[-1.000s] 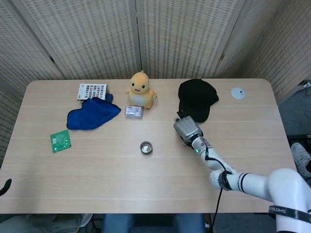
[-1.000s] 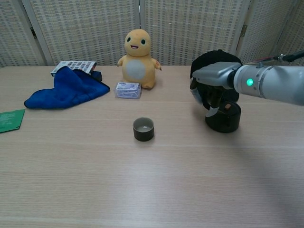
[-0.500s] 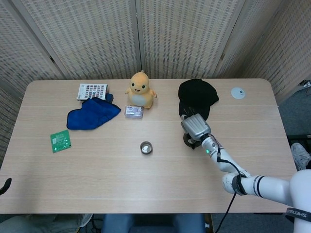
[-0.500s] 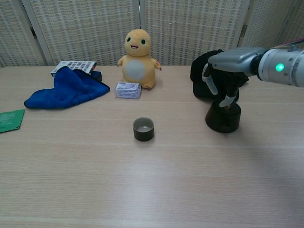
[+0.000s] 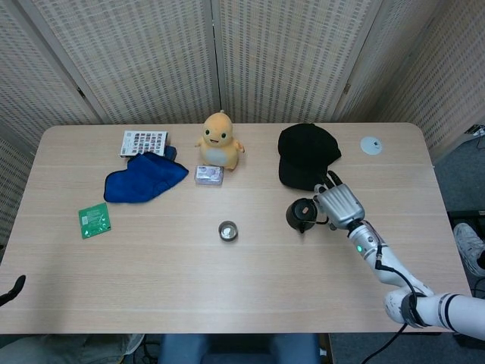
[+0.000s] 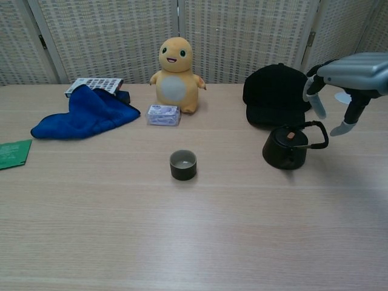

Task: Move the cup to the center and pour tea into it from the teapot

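A small dark cup point(image 5: 228, 230) point(image 6: 183, 165) stands upright near the middle of the table. The black teapot point(image 5: 301, 215) point(image 6: 286, 148) sits on the table to the cup's right, its handle arching toward the right. My right hand point(image 5: 340, 204) point(image 6: 348, 76) hovers just right of the teapot, above and beside the handle, fingers apart and holding nothing. The left hand is not visible in the chest view; only a dark tip of it shows at the head view's lower left edge.
Behind the teapot lies a black cap point(image 5: 306, 155) point(image 6: 276, 95). A yellow plush toy point(image 5: 218, 140), a small wrapped packet point(image 5: 209, 175), a blue cloth point(image 5: 144, 179), a patterned card point(image 5: 143, 142) and a green card point(image 5: 94, 220) lie left. A white disc point(image 5: 370, 145) sits far right.
My right hand has let go of the teapot and drawn away to the right. The teapot's handle, hidden by the hand before, now shows. The cup has not moved.
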Controlling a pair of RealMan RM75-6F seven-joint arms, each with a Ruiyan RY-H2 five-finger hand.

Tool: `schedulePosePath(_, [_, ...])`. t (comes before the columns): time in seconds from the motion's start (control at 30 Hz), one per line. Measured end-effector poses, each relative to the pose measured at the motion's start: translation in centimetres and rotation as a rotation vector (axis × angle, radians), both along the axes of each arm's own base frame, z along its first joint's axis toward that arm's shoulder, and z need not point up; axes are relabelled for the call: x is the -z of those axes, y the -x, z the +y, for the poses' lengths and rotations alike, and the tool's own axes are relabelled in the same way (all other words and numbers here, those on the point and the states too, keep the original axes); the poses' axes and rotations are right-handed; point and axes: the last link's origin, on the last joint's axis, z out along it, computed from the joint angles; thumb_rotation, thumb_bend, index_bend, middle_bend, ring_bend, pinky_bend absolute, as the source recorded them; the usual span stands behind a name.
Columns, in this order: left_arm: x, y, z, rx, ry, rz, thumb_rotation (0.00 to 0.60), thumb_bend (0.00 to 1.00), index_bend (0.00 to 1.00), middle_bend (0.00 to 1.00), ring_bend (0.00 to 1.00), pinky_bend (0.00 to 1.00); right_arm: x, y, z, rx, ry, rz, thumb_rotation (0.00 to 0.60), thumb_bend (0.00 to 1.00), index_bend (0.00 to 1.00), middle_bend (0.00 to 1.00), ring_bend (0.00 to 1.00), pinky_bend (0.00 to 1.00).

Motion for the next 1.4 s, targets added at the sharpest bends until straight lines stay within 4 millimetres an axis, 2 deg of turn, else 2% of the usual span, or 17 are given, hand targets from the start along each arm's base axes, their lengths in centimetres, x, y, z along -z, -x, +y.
schedulePosePath(0.17, [-0.1, 0.0, -0.2, -0.006, -0.003, 0.001, 0.600, 0.25, 0.07, 0.27, 0.38, 0.29, -0.4, 0.4, -0.4, 0.036, -0.009, 0.015, 0.600, 0.00, 0.36, 0.16, 0.00, 0.00])
schedulePosePath(0.27, [-0.1, 0.1, -0.4, -0.015, -0.006, 0.001, 0.600, 0.25, 0.07, 0.27, 0.38, 0.29, -0.8, 0.6, -1.0, 0.072, -0.015, 0.025, 0.600, 0.00, 0.33, 0.14, 0.00, 0.00])
schedulePosePath(0.43, [-0.1, 0.2, -0.5, -0.023, -0.004, 0.004, 0.600, 0.25, 0.07, 0.27, 0.37, 0.29, -1.1, 1.1, -2.2, 0.114, -0.009, 0.051, 0.600, 0.00, 0.32, 0.14, 0.00, 0.00])
schedulePosePath(0.63, [-0.2, 0.0, -0.5, -0.022, -0.006, 0.008, 0.600, 0.25, 0.07, 0.27, 0.38, 0.29, -0.2, 1.6, -3.2, 0.153, -0.033, 0.059, 0.600, 0.00, 0.32, 0.15, 0.00, 0.00])
schedulePosePath(0.9, [-0.4, 0.0, -0.6, -0.028, -0.011, 0.013, 0.600, 0.25, 0.07, 0.27, 0.38, 0.29, 1.0, 1.6, -3.7, 0.195, -0.093, 0.057, 0.600, 0.03, 0.32, 0.16, 0.00, 0.00])
schedulePosePath(1.4, [-0.6, -0.5, -0.6, -0.020, -0.013, 0.023, 0.600, 0.25, 0.07, 0.27, 0.38, 0.29, 0.8, 2.2, -4.3, 0.220, -0.089, 0.063, 0.600, 0.05, 0.32, 0.17, 0.00, 0.00])
